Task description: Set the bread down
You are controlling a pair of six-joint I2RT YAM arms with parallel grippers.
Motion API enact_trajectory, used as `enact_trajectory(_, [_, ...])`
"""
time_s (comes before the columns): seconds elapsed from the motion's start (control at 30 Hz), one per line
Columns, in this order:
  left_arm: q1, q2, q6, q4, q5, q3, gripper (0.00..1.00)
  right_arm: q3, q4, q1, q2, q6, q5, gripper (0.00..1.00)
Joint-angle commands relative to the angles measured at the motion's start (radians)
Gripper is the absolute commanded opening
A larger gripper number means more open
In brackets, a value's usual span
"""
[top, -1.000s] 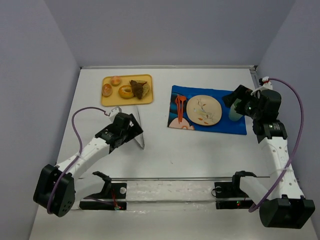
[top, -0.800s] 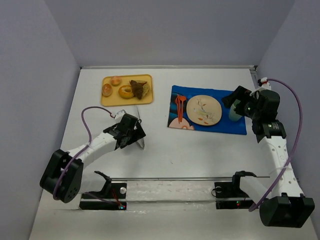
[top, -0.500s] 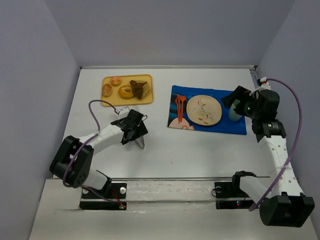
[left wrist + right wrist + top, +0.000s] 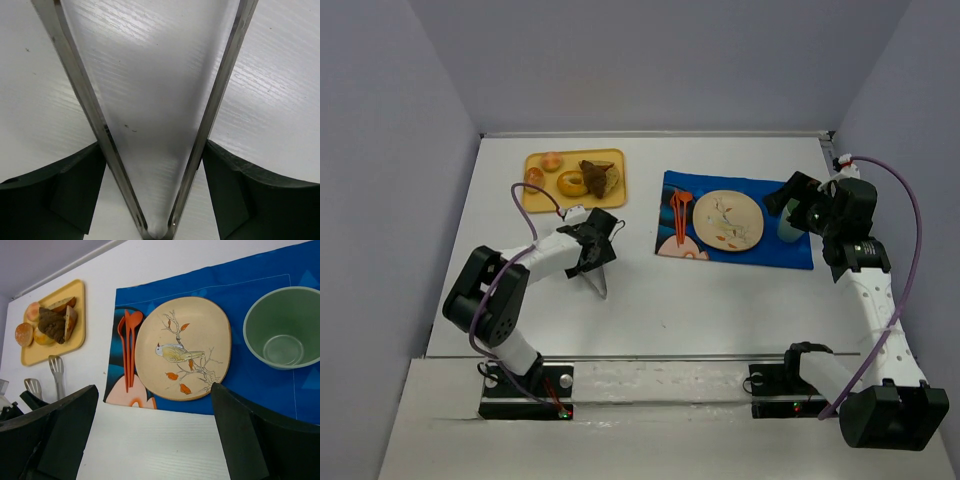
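Observation:
Several pieces of bread [image 4: 582, 178] lie on a yellow tray [image 4: 542, 198] at the back left; the right wrist view shows the bread [image 4: 52, 322] too. Metal tongs [image 4: 599, 278] lie on the table in front of the tray. My left gripper [image 4: 597, 250] is low over their hinge end. Its dark fingers [image 4: 75, 185] stand wide on either side of the tongs' two arms [image 4: 85, 100], at or nearly at the metal. My right gripper [image 4: 798, 205] hovers open and empty [image 4: 155, 440] by the blue mat.
On the blue mat [image 4: 790, 255] are a bird-patterned plate [image 4: 728, 220], orange utensils [image 4: 678, 215] and a green bowl [image 4: 282, 327]. Grey walls close in the table on three sides. A metal rail [image 4: 670, 357] runs along the near edge.
My left arm has swung its gripper away from me and to the right, onto the tongs' hinge end, and its jaws have narrowed slightly. The right arm has not moved.

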Motion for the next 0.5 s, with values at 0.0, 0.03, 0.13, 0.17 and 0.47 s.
enact_trajectory(0.0, [-0.004, 0.004, 0.003, -0.037, -0.020, -0.007, 0.78, 0.004, 0.032, -0.006, -0.009, -0.014, 0.014, 1.00])
enact_trajectory(0.03, [-0.005, -0.013, 0.008, -0.030, -0.019, -0.017, 0.66, 0.004, 0.033, -0.006, -0.012, -0.016, 0.013, 1.00])
enact_trajectory(0.13, [-0.016, -0.062, 0.009, -0.025, -0.022, -0.029, 0.59, 0.003, 0.032, -0.006, -0.021, -0.014, 0.016, 1.00])
enact_trajectory(0.17, [-0.021, -0.076, 0.012, -0.023, -0.020, -0.032, 0.58, 0.000, 0.032, -0.006, -0.030, -0.016, 0.016, 1.00])
enact_trajectory(0.47, [-0.059, -0.367, 0.127, -0.049, -0.017, 0.009, 0.44, -0.008, 0.033, -0.006, -0.079, -0.022, 0.023, 1.00])
